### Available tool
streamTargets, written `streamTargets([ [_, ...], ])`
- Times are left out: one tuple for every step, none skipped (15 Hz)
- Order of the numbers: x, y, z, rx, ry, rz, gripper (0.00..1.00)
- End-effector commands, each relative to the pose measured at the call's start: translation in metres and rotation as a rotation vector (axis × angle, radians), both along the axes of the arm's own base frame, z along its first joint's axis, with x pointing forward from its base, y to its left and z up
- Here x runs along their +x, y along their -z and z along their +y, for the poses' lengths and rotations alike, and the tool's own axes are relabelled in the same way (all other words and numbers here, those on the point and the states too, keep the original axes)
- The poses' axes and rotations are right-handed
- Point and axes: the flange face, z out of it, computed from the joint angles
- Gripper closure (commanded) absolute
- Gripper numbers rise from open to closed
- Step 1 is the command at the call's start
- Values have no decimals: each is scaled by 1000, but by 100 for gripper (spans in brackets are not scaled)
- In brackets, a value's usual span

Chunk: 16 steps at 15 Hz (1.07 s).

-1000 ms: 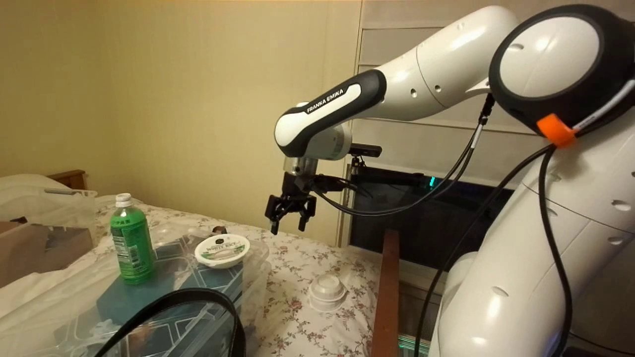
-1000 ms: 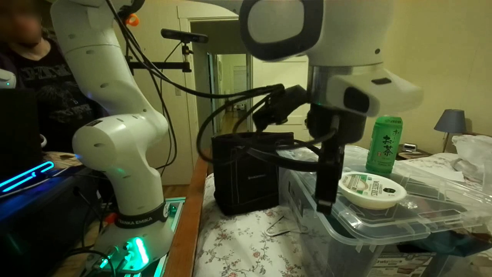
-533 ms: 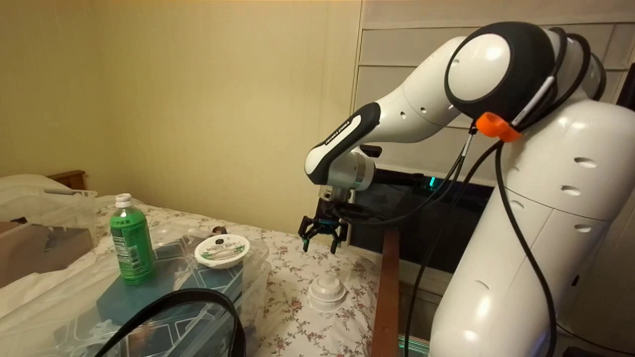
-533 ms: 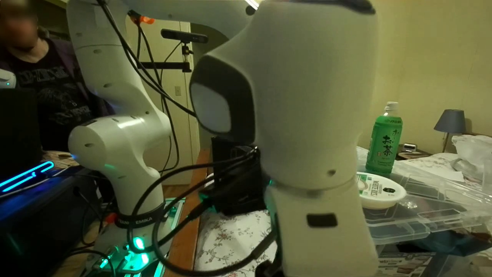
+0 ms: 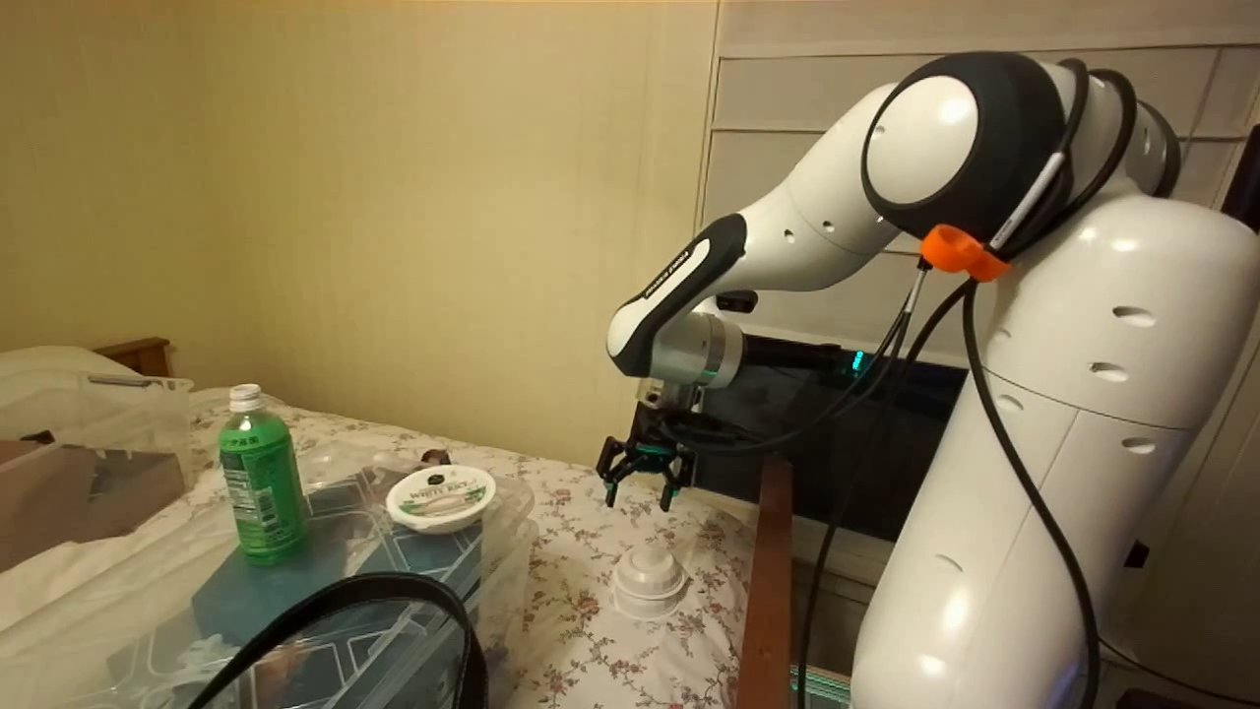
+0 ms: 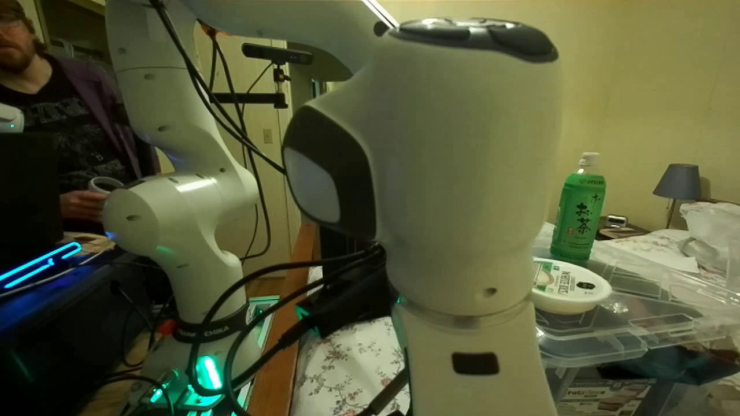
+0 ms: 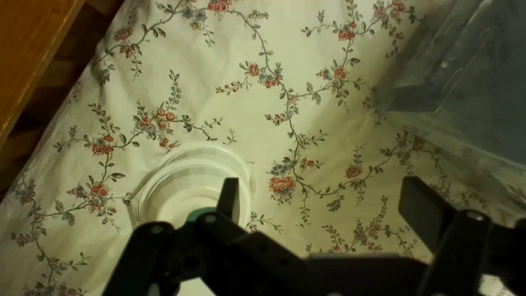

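Exterior views look across, wrist view down; all 3 share bedding [image 7: 254, 135]

In an exterior view, a storage box [image 5: 504, 581] stands on the bed [image 5: 581, 655], with a tea bottle [image 5: 262, 487] on its lid [image 5: 359, 547], left of a rice container [image 5: 441, 498]. A bag strap [image 5: 406, 584] is in front of these, a storage bin [image 5: 153, 414] behind them at the left edge. A bowl [image 5: 650, 581] sits on the bed between the box and a bed rail [image 5: 770, 591]; the robot arm [image 5: 1073, 433] stands right of the rail. The gripper [image 5: 639, 499] hangs over the bed, higher than the bowl and apart from it. In the wrist view the bowl lies lower left, partly behind the gripper, the rail upper left, the box upper right.
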Motion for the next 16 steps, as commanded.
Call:
streamTargets([
  [3, 14, -31, -1, 15, -74, 0],
  [1, 18, -41, -5, 19, -105, 0],
  [-1, 24, -51, 5, 33, -130, 0],
  [-5, 32, -64, 17, 44, -149, 0],
  [-9, 42, -75, 31, 53, -152, 0],
  [-13, 51, -86, 30, 60, -161, 0],
  [-19, 63, -98, 18, 70, -156, 0],
  [-25, 74, -108, 14, 71, -143, 0],
  [-30, 84, -118, 9, 73, -130, 0],
  [-35, 93, -126, 15, 67, -113, 0],
  [-39, 102, -132, 21, 57, -95, 0],
  [-44, 111, -137, 33, 46, -71, 0],
  [-46, 120, -140, 39, 25, -62, 0],
  [-49, 128, -142, 52, 9, -48, 0],
  [-51, 136, -144, 59, 1, -53, 0],
  [-51, 141, -146, 71, -3, -62, 0],
])
